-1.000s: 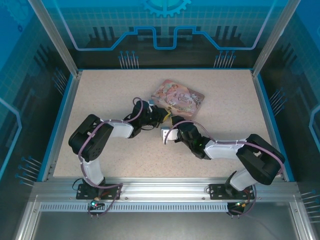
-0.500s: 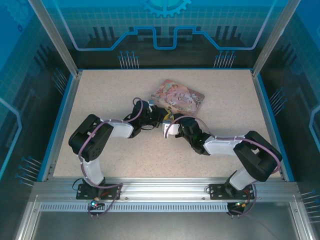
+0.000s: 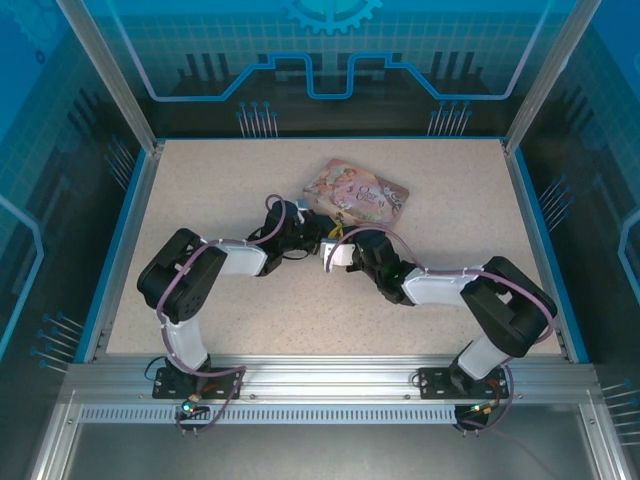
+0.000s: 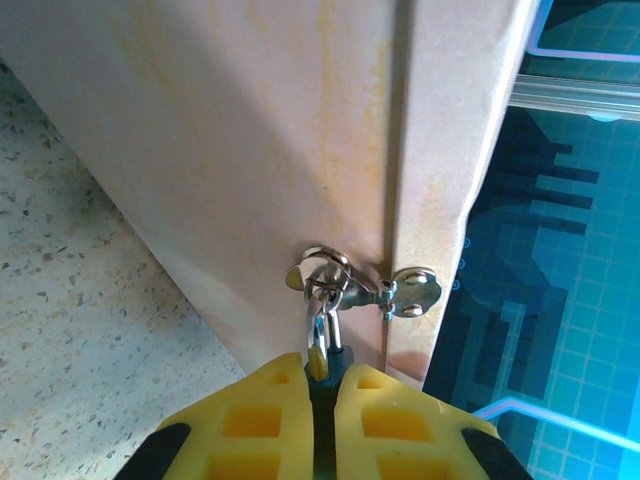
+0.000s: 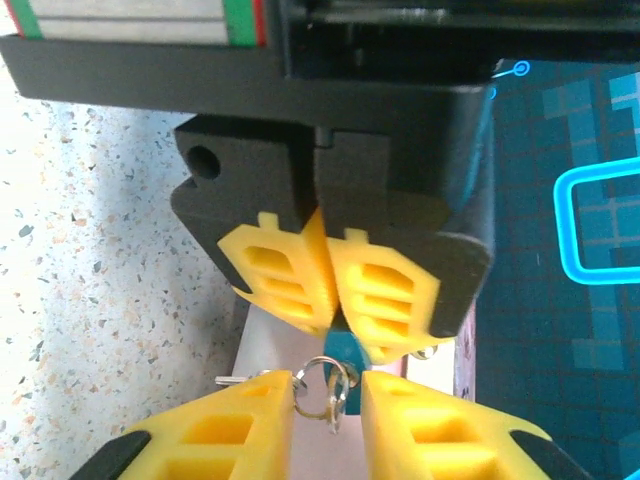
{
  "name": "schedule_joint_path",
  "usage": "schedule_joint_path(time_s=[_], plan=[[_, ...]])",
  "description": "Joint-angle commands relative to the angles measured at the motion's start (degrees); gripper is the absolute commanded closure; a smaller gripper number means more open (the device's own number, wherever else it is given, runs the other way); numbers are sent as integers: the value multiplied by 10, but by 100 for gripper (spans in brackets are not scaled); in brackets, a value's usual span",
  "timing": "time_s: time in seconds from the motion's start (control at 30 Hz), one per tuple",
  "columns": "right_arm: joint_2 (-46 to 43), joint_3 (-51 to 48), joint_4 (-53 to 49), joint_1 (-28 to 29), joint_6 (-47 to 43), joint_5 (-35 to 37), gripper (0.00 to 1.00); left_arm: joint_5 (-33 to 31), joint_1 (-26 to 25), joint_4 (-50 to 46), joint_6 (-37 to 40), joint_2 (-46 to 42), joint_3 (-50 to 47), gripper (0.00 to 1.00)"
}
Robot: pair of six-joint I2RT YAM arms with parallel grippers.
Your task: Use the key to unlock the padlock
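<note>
The right gripper (image 3: 335,250) is closing in. Over the last second it has been sliding across the table (image 3: 200,190) toward 11 o'clock, and it is now sitting just beside the left gripper (image 3: 310,233), at that gripper's 4 o'clock. Both are crowding the 6 o'clock edge of the pink box (image 3: 360,190). The left arm has not been shifting at all.

In the left wrist view the left fingers (image 4: 250,420) are pressing together on the padlock (image 4: 318,357), with most of its body hiding between the pads. Its thin shackle (image 4: 320,305) is running up toward 12 o'clock into the loop of the hasp (image 4: 412,291) on the box wall. So the padlock is hanging on the box and being held steady there.

In the right wrist view the right fingers (image 5: 215,425) are standing slightly apart with a key ring (image 5: 322,385) sitting in the gap. A thin metal sliver, which I am taking for another piece on the ring (image 5: 240,379), is poking out toward 9 o'clock. I cannot tell whether the pads are actually biting on it. The left gripper's closed tips are facing it at 12 o'clock, very near.

Judging from this, the key is already sitting in the padlock and the right gripper is closing on it again. The key is in the lock, so it is now needing gripping and turning, and the keyway is not showing clearly enough to say which way it is facing
</note>
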Motion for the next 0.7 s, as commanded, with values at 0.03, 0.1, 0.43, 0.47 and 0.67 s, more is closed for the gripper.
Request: schedule_joint_path(time_s=[0.03, 0.1, 0.43, 0.47, 0.67], plan=[[11, 15, -2, -6, 8, 8, 79, 10, 2, 54, -17, 1, 8, 100], [15, 17, -3, -5, 7, 10, 82, 9, 2, 57, -19, 1, 7, 100], [20, 16, -7, -10, 15, 23, 94, 7, 2, 61, -23, 2, 4, 100], [19, 14, -7, -10, 17, 23, 94, 5, 2, 62, -24, 2, 3, 100], [16, 12, -12, -14, 39, 32, 100, 2, 2, 70, -28, 2, 1, 100]])
